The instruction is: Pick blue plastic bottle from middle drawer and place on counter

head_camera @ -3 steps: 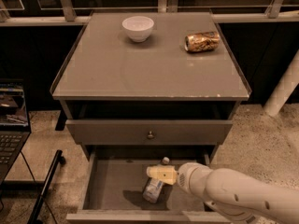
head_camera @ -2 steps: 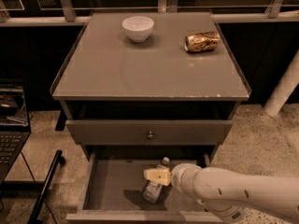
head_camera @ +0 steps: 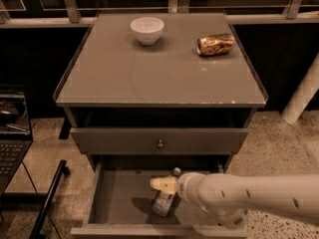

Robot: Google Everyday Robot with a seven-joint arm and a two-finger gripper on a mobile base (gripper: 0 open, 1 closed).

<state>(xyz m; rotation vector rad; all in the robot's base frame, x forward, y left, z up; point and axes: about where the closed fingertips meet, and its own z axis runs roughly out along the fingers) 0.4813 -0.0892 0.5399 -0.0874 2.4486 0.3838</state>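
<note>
The blue plastic bottle [head_camera: 163,201] lies on its side in the open middle drawer [head_camera: 119,198], white cap pointing to the back. My gripper [head_camera: 163,184], pale yellow at the end of the white arm [head_camera: 249,198], reaches in from the right. It hangs just above the bottle's middle and hides part of it. Whether it touches the bottle I cannot tell. The grey counter [head_camera: 149,78] is above, at the top of the cabinet.
A white bowl [head_camera: 147,30] stands and a gold can [head_camera: 215,44] lies on its side at the back of the counter. A shut drawer front with a round knob [head_camera: 160,144] sits above the open drawer. A laptop [head_camera: 10,153] is at the left, a white post [head_camera: 301,93] at the right.
My gripper has moved slightly to the left over the bottle. The bottle has not moved.
</note>
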